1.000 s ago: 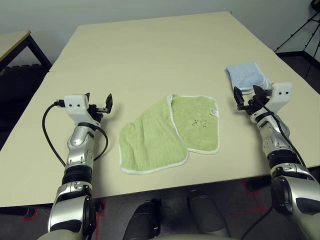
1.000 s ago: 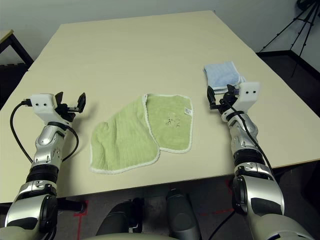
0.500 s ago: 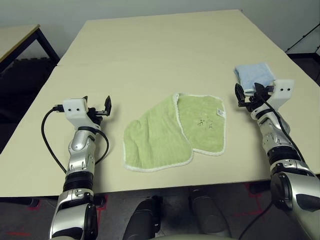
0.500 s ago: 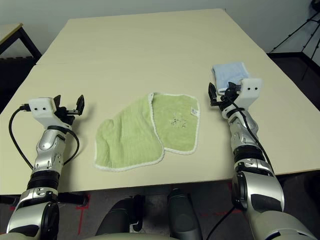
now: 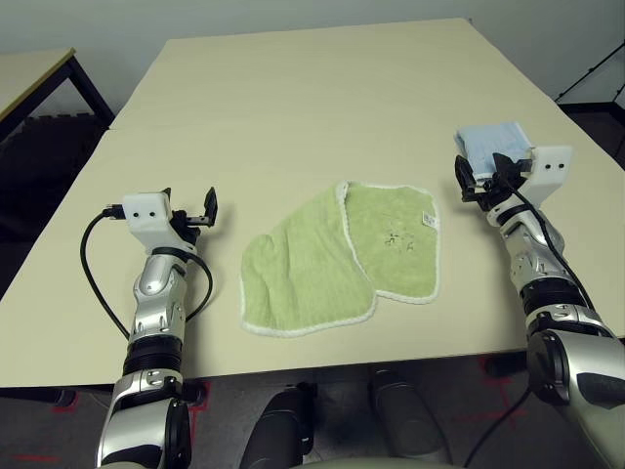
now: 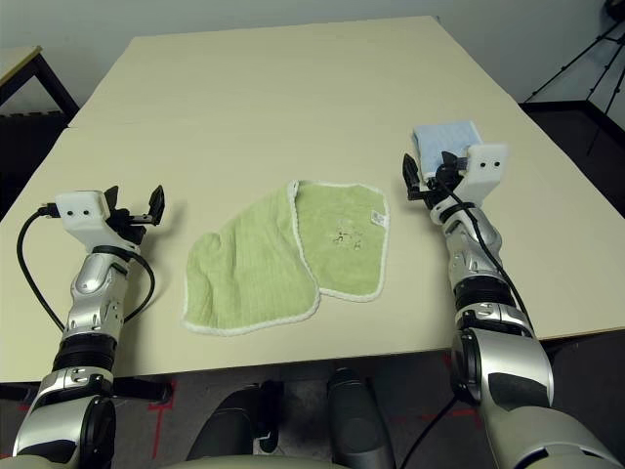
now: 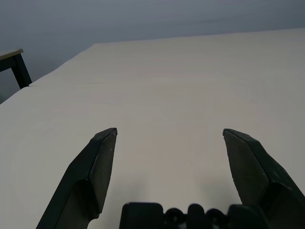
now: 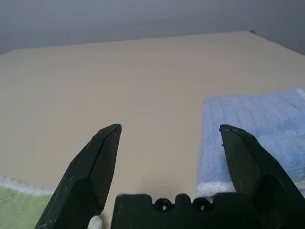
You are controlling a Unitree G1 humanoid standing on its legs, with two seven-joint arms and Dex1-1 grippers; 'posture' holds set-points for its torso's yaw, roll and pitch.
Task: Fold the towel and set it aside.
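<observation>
The light green terry-cloth towel [image 5: 337, 256] lies partly folded at the lower centre of the head-camera frame on the beige surface [image 5: 312, 107], its left portion overlapping the right, white edging visible all round and a small white label [image 5: 427, 220] near its upper right corner. The left gripper [image 5: 190, 206] is at centre left, well apart from the towel, with its jaws spread and holding nothing. The right gripper [image 5: 485, 177] is at centre right, just right of the towel, with its jaws spread and holding nothing, in front of the folded light blue cloth [image 5: 493, 143].
</observation>
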